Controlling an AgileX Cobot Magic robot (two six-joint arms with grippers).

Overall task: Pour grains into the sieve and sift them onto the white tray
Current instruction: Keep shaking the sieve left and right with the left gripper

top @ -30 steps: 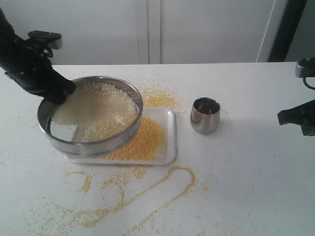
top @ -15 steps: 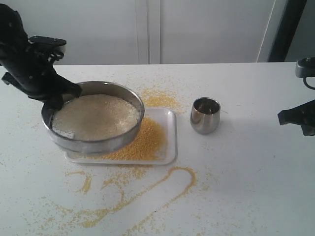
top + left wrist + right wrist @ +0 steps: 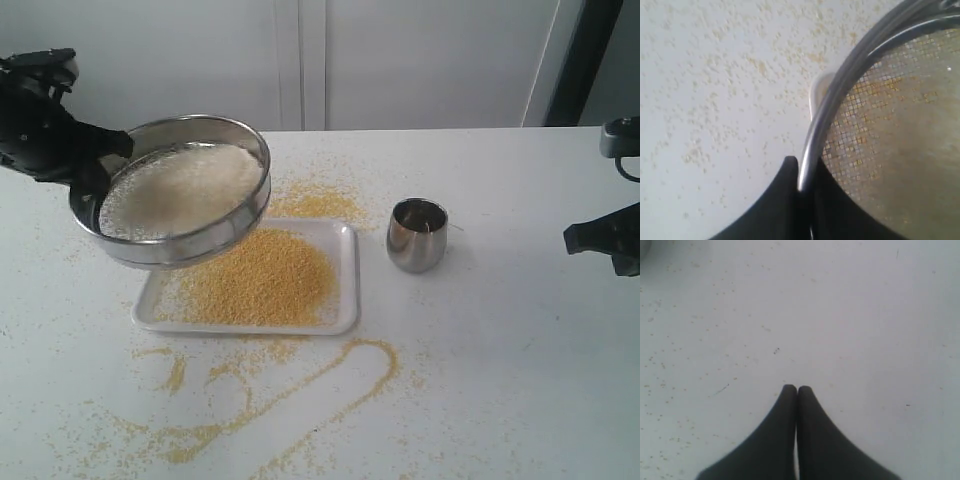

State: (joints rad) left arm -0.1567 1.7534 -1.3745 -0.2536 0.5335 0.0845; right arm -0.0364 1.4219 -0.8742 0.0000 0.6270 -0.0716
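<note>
"So, left hand (image 3: 98, 178): what has it got?"

"Its fingers are pinched nearly together on the rim of the sieve (image 3: 190, 247), one inside the ring and one outside (the wrist view shows this plainly). The sieve is off the bench (image 3: 500, 380), tilted, reaching out from the hand toward the steel cup (image 3: 416, 235)."

"Contents?"

"Off-white grains (image 3: 180, 185) lie on the mesh, banked toward the side away from the hand. A bare patch of mesh shows next to the fingers."

"And the white tray (image 3: 345, 275)?"

"It sits flat on the bench, below the hand and out past it. The raised sieve overhangs the tray's corner nearest the hand. A broad yellow heap (image 3: 262, 280) covers most of the tray floor."

"Spill?"

"Yellow granules (image 3: 300, 395) are strewn on the bench beyond the tray and in curved trails on its near side."

"Right hand (image 3: 797, 390)?"

"Its fingers are pressed together with nothing between them. It hangs over nearly bare bench, well apart from the cup, which stands upright just beside the tray."
</note>
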